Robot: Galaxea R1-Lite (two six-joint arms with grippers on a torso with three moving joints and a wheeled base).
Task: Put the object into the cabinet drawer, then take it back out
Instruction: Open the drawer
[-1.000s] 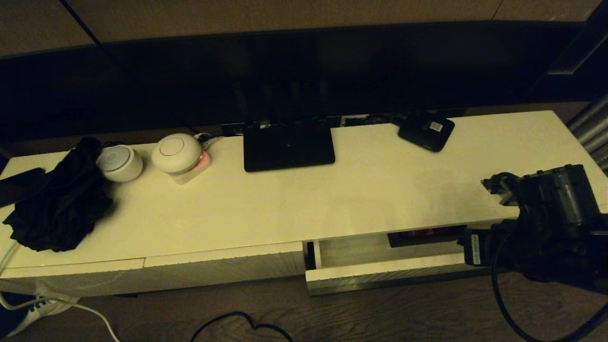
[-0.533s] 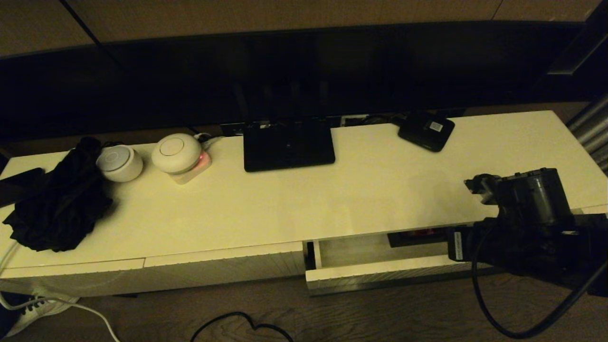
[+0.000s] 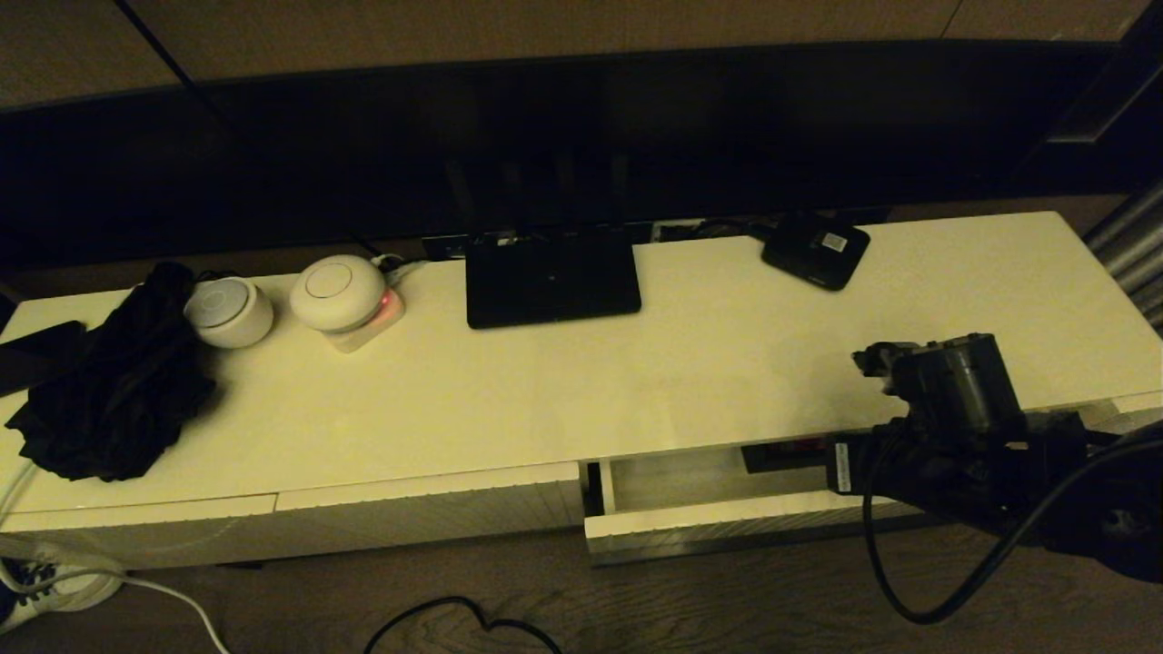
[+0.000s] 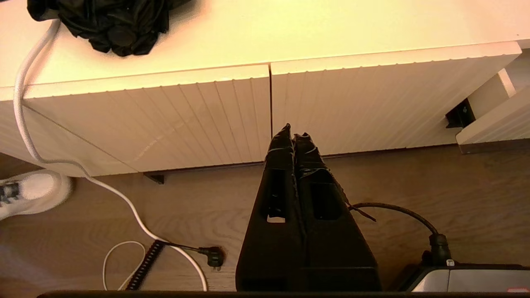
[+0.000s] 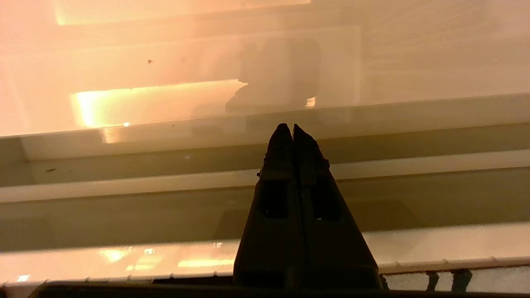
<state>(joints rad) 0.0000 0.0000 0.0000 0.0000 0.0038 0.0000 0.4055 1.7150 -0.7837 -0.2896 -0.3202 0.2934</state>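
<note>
The cabinet drawer, cream with a ribbed front, stands partly pulled out at the cabinet's right. Inside it, under the cabinet top, lies the black box with a strip of red showing. My right arm reaches in from the right over the drawer's right half and hides that end of the box. In the right wrist view my right gripper is shut and empty, its tips above the drawer's pale inside. My left gripper is shut and empty, low before the two shorter drawer fronts.
On the cabinet top sit a flat black router, a small black square device, two white round devices, and a black cloth. White and black cables lie on the wooden floor.
My right arm has slid to the left along the open drawer, covering more of the black box. The drawer and the box have stayed put.
</note>
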